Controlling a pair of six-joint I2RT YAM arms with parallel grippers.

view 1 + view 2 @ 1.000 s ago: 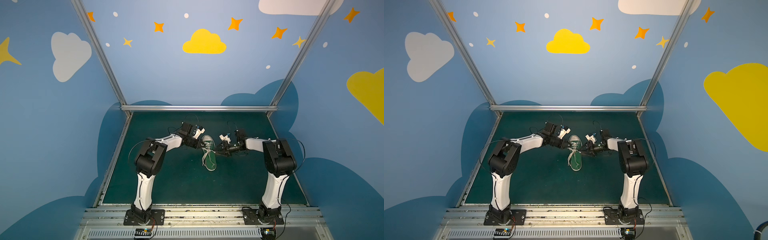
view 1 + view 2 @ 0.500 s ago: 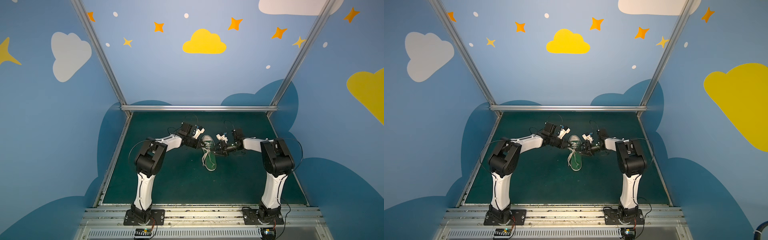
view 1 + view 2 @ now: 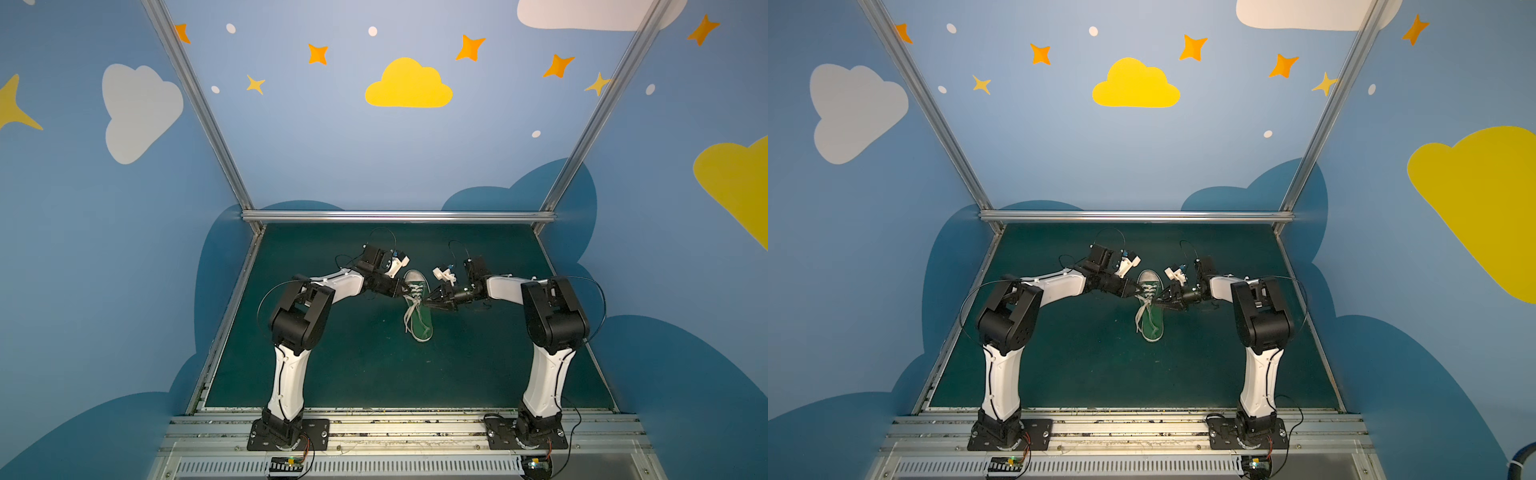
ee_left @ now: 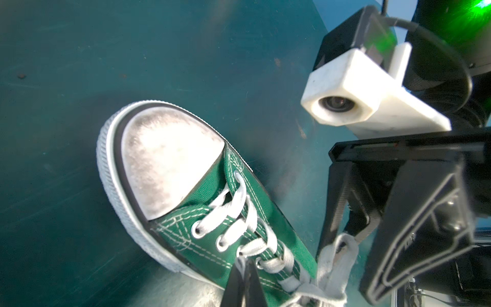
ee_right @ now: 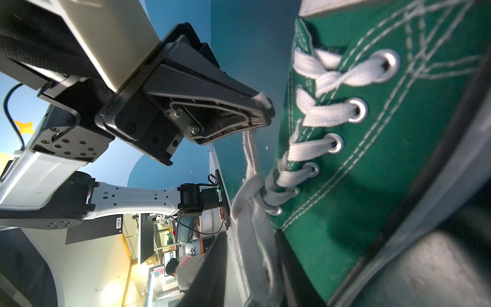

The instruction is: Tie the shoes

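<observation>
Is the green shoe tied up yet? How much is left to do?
Not yet. Done: the white laces are threaded through the eyelets of the shoe. In hand: the left gripper pinches one lace end, and the right gripper has its jaws apart around a lace loop. Left: no finished bow shows, so looping and pulling tight remain.

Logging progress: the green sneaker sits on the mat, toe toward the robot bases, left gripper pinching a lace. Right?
Wrong on the toe: in both top views the sneaker has its toe toward the back wall, away from the bases. The rest holds: it sits on the mat, left gripper pinching a lace.
</observation>
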